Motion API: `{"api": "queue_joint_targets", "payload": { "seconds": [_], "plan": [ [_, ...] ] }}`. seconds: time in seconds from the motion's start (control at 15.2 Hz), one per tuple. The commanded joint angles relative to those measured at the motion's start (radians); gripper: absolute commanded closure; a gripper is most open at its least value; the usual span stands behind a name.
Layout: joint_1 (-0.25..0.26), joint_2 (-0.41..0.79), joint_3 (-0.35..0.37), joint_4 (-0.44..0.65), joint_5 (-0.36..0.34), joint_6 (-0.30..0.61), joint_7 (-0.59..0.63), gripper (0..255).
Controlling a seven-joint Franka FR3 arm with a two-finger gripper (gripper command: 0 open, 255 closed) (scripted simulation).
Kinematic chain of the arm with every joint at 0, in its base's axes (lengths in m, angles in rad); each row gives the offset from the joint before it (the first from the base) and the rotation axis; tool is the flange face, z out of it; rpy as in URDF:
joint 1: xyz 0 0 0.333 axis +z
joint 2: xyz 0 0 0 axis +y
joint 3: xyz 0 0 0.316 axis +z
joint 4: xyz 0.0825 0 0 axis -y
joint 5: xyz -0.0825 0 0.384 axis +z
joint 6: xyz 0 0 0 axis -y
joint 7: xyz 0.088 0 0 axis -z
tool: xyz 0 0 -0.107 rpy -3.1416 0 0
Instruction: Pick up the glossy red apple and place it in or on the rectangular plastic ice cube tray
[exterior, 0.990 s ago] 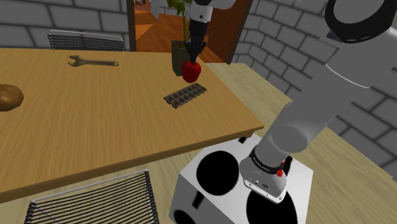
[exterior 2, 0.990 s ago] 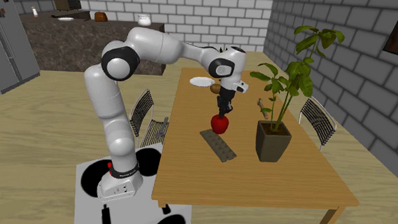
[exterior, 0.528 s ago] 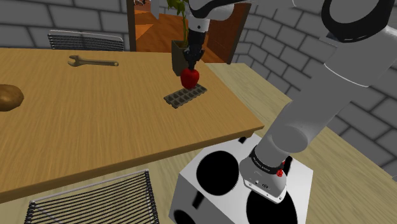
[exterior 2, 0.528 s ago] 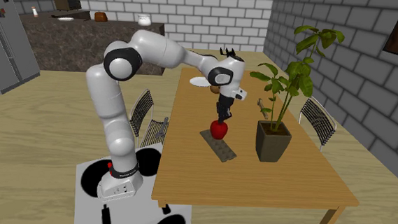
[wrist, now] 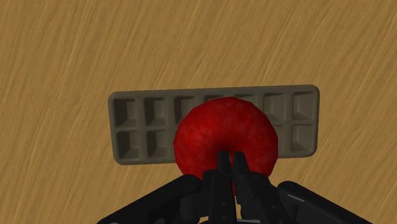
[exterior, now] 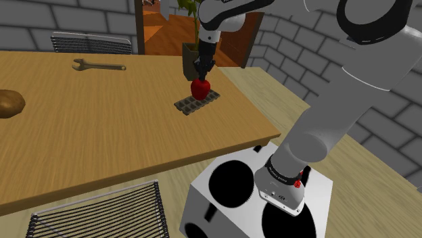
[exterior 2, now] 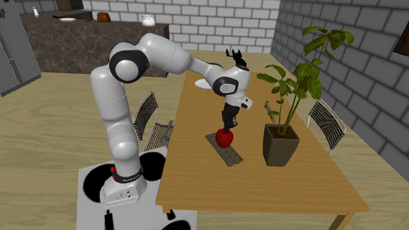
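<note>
My black gripper (exterior: 201, 72) is shut on the red apple (exterior: 199, 88) and holds it from above, just over the grey-brown ice cube tray (exterior: 185, 105). In the second exterior view the apple (exterior 2: 225, 138) hangs right at the tray (exterior 2: 229, 154), near the table's edge that faces the stand. The wrist view has the apple (wrist: 226, 140) clasped at its top by the gripper (wrist: 230, 170), with the tray (wrist: 137, 121) lying straight below it on the wooden table. Whether the apple touches the tray I cannot tell.
A potted plant (exterior 2: 290, 101) stands close beyond the tray. On the wooden table (exterior: 101, 128) lie a wrench (exterior: 98, 65) and a brown potato (exterior: 10, 103). A white plate (exterior 2: 205, 83) sits at the far end. Wire chairs (exterior: 98, 213) stand around the table.
The gripper has come down with the apple over the last second, from well above the tray to just over its cells. The tray has not moved.
</note>
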Motion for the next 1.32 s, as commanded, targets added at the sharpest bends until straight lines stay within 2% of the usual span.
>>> {"api": "queue_joint_targets", "payload": {
  "seconds": [0.0,0.26,0.33,0.66,0.92,1.25],
  "plan": [
    [0.0,0.001,0.0,-0.003,0.0,0.003,0.0,255],
    [0.0,0.001,0.0,-0.003,0.0,0.003,0.0,255],
    [0.0,0.0,0.0,-0.004,0.0,0.004,0.0,0],
    [0.0,0.001,0.0,-0.003,0.0,0.003,0.0,0],
    [-0.003,-0.022,-0.003,0.101,-0.007,-0.123,0.004,0],
    [-0.003,-0.022,-0.003,0.101,-0.007,-0.123,0.004,0]
  ]
}}
